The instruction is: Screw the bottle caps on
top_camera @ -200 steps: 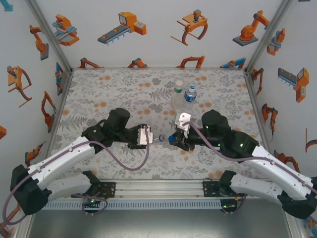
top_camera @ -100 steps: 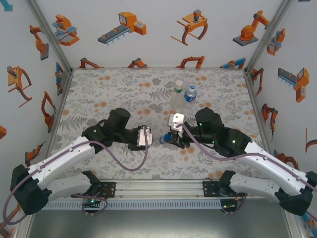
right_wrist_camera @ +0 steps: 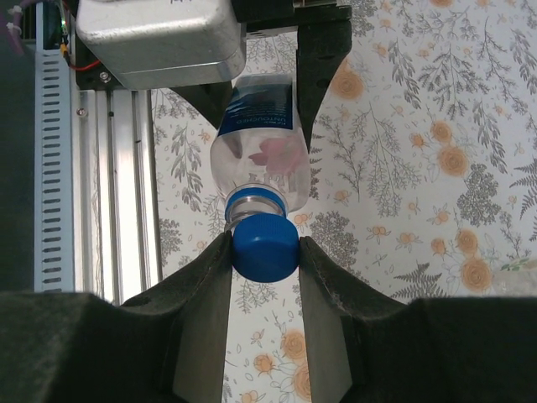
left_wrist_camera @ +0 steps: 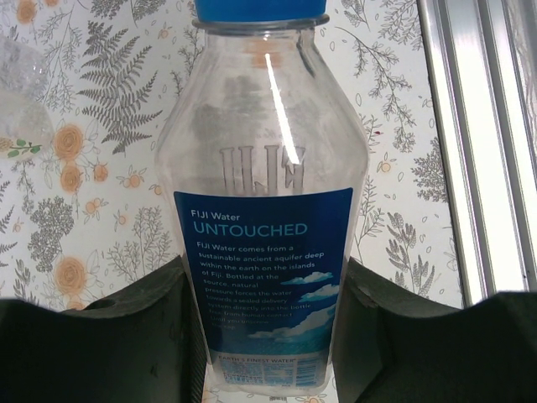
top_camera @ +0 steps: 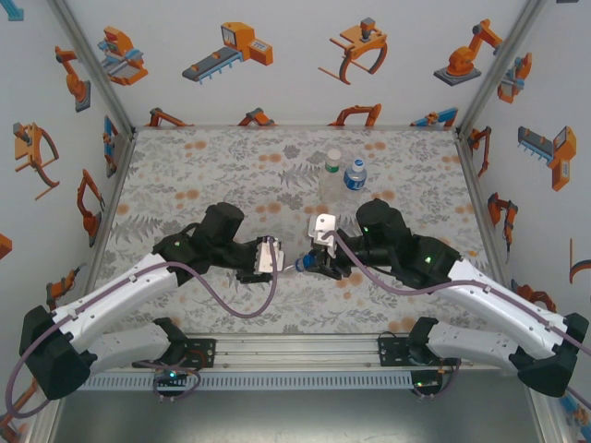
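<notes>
Since a second ago the right arm (top_camera: pixel 434 268) has slid left in mid-frame, bringing the blue cap (right_wrist_camera: pixel 265 246) up to the neck of the slim bottle (left_wrist_camera: pixel 264 210). From above, cap and neck are visible between the two grippers. The left jaws clamp the bottle's labelled body, mid-frame above the desk (top_camera: pixel 185 175); the right jaws pinch the cap.

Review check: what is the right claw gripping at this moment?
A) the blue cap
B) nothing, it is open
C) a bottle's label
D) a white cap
A: in the right wrist view the right claw pinches the blue cap at the neck of the bottle, which the left claw holds.
</notes>
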